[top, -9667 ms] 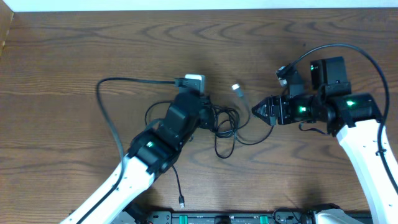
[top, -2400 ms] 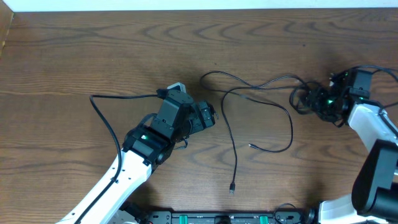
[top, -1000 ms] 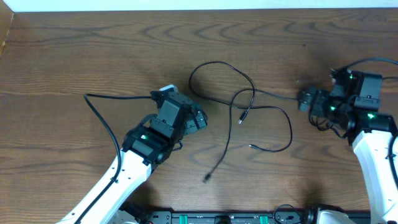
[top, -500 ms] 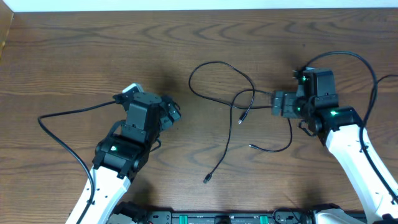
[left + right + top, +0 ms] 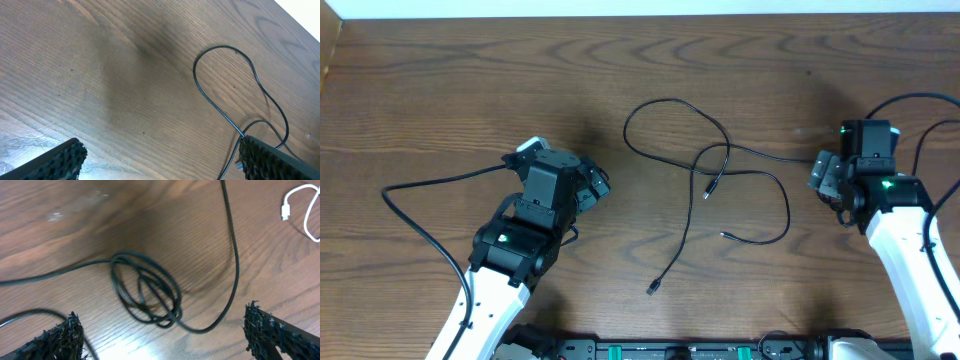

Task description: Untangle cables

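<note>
Thin black cables (image 5: 725,158) lie loosely across the middle of the table, with a loop (image 5: 660,120) at the top and plug ends at the bottom (image 5: 652,289) and centre (image 5: 725,235). My left gripper (image 5: 601,187) is to their left, open and empty; in the left wrist view it (image 5: 160,152) spans bare wood, with the cable loop (image 5: 225,85) ahead near its right finger. My right gripper (image 5: 819,176) stands open at the right. In the right wrist view it (image 5: 165,332) hovers over a small black cable coil (image 5: 145,295). A white cable (image 5: 300,210) shows at the top right.
The thick black lead of the left arm (image 5: 430,185) curves over the table's left part. The right arm's lead (image 5: 910,100) arcs above that arm. The table's far edge (image 5: 640,16) runs along the top, with bare wood in front of it.
My right gripper has pulled back to the right, away from the cable crossing. The left arm moved left a second ago and has since held still. The cables that were coiled near the centre now lie spread loosely across the middle of the table.
</note>
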### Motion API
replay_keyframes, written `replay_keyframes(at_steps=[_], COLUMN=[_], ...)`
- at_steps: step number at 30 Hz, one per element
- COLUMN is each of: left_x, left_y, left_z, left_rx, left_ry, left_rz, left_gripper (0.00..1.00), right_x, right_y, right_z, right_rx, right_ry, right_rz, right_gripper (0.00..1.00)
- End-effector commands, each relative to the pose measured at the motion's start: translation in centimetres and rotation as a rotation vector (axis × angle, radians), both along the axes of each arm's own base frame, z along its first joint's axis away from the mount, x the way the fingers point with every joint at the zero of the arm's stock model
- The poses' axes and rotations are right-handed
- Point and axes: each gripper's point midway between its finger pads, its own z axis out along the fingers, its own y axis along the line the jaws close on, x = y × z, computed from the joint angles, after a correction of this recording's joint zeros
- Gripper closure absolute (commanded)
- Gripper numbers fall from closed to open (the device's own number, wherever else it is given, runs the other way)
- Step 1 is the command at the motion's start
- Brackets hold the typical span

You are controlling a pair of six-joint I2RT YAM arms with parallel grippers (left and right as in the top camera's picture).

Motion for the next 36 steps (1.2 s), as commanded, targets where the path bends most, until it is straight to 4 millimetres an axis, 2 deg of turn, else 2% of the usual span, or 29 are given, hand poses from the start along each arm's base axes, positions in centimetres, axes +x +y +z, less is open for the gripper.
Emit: replay_keyframes(at_steps=[1,3,5,7,8,9,11,12,13,15,17,18,19,22,27,30,32,33,35,36], left_x=[-0.1,-0.1,-0.2,-0.2,-0.3,-0.4,-0.6,-0.8,-1.0,-1.1,-1.1,-1.1,-1.1,-1.1,-1.1,-1.2,-1.3,-1.4,-1.4,-1.5], left_y=[0.2,0.2,0.2,0.3,0.3,0.3,0.4,0.5,0.5,0.6,0.6,0.6,0.6,0.6,0.6,0.6,0.7,0.7,0.7,0.7], left_z=[0.0,-0.1,-0.1,-0.1,-0.2,-0.2,-0.4,-0.6,-0.7,-0.8,-0.8,-0.8,-0.8,-0.8,-0.8,-0.9,-1.0,-1.1,-1.1,-1.1], left_rx=[-0.003,-0.002,-0.002,-0.001,0.001,0.002,0.007,0.011,0.015,0.016,0.016,0.016,0.016,0.017,0.017,0.018,0.021,0.023,0.024,0.024], left_ry=[0.002,0.005,0.006,0.009,0.012,0.016,0.029,0.037,0.048,0.052,0.052,0.052,0.053,0.053,0.054,0.057,0.063,0.069,0.072,0.073], left_rz=[0.012,0.012,0.012,0.012,0.012,0.012,0.012,0.012,0.012,0.012,0.012,0.012,0.012,0.012,0.012,0.012,0.012,0.012,0.012,0.012], left_gripper=[0.02,0.02,0.02,0.02,0.02,0.02,0.02,0.02,0.02,0.02,0.02,0.02,0.02,0.02,0.02,0.02,0.02,0.02,0.02,0.02], right_x=[-0.9,-1.1,-1.4,-1.4,-1.2,-1.1,-0.8,-0.3,0.7,2.1,3.5,4.4,5.6,7.6,9.8,9.9,9.4,8.8,8.1,7.1], right_y=[0.1,1.6,2.0,1.8,1.8,2.0,2.3,2.6,2.8,2.9,2.7,2.4,1.6,0.4,1.7,1.5,0.7,0.4,1.7,4.0], right_z=[-3.0,-5.1,-6.8,-8.1,-8.9,-9.4,-9.6,-9.3,-8.0,-5.1,-1.0,1.8,6.4,14.3,25.5,31.7,36.2,39.7,42.9,45.6], right_rx=[0.041,0.110,0.128,0.125,0.128,0.136,0.153,0.169,0.179,0.175,0.153,0.129,0.079,-0.028,-0.077,-0.138,-0.216,-0.277,-0.298,-0.310], right_ry=[0.091,0.160,0.211,0.248,0.262,0.271,0.266,0.250,0.217,0.165,0.094,0.038,-0.063,-0.261,-0.543,-0.695,-0.806,-0.888,-0.960,-1.020], right_rz=[0.008,0.094,0.108,0.101,0.101,0.103,0.110,0.118,0.135,0.156,0.169,0.171,0.154,0.154,0.284,0.292,0.258,0.259,0.340,0.470], right_gripper=[0.01,0.01,0.02,0.16,0.29,0.47,0.94,0.99,0.99,0.99,0.99,0.99,0.99,0.99,0.99,0.99,0.99,0.99,0.99,0.99])
